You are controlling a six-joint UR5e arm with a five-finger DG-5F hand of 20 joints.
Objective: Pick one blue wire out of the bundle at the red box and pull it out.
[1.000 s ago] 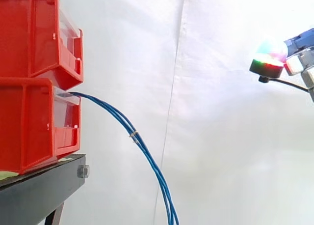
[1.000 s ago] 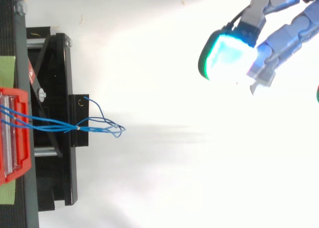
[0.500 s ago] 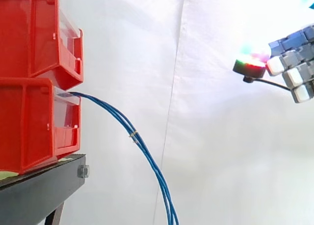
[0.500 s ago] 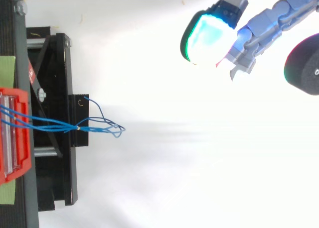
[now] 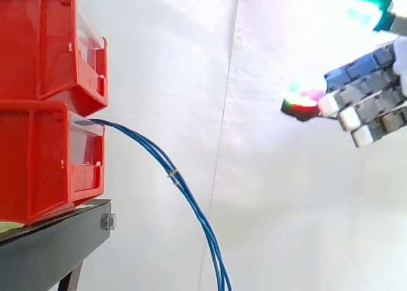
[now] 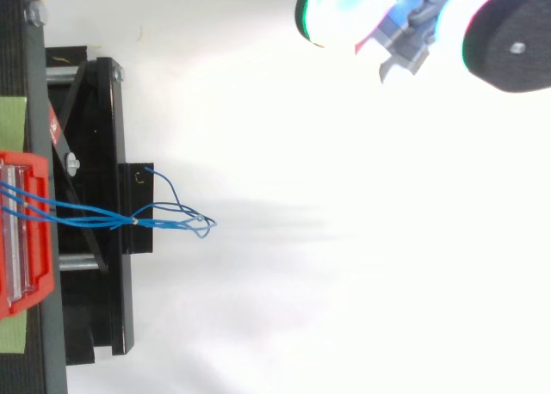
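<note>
- You see the hand (image 5: pixel 369 107) at the right edge of the side view, fingers spread apart and mostly straight, nothing in them.
- One glowing pad (image 5: pixel 304 95) points left toward the bins; another glows green in the upper right corner.
- In the top view the hand (image 6: pixel 413 33) sits at the top edge, well apart from the wires.
- The blue wires (image 5: pixel 166 165) come out of the front of the lower bin (image 5: pixel 44 157), arc down to the right and run off the bottom edge.
- A small tie (image 5: pixel 172 173) holds the bundle together partway down.
- The upper bin (image 5: pixel 44 43) is stacked on the lower one, both on the black stand (image 5: pixel 57 246).
- From above, the wires (image 6: pixel 164 218) cross the stand, with loose ends fanned out just past it.
</note>
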